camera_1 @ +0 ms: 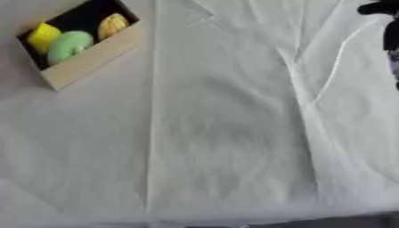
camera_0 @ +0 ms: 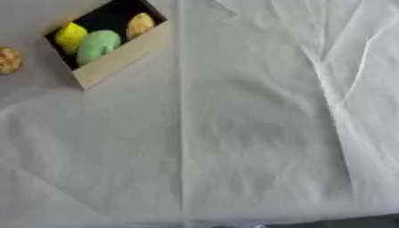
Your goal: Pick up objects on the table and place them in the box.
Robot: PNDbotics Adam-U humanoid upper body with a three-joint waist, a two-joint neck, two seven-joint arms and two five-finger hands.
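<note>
A tan cardboard box [camera_0: 117, 60] with a dark inside stands askew at the upper left of the white cloth. Inside it lie a yellow object [camera_0: 70, 36], a light green rounded object [camera_0: 97, 45] and an orange-yellow object [camera_0: 140, 24]. Outside the box, at the left edge, a round orange-tan object [camera_0: 8, 60] sits on the cloth, half cut off by the view's border. A black part of my right hand [camera_1: 383, 13] shows at the upper right edge of the right eye view, far from the box. My left hand shows in neither view.
The table is covered by a creased white cloth [camera_0: 234, 133] with a long vertical fold near the middle and slanting wrinkles at the right. A dark strip of the table's front edge [camera_0: 351, 221] shows at the bottom right.
</note>
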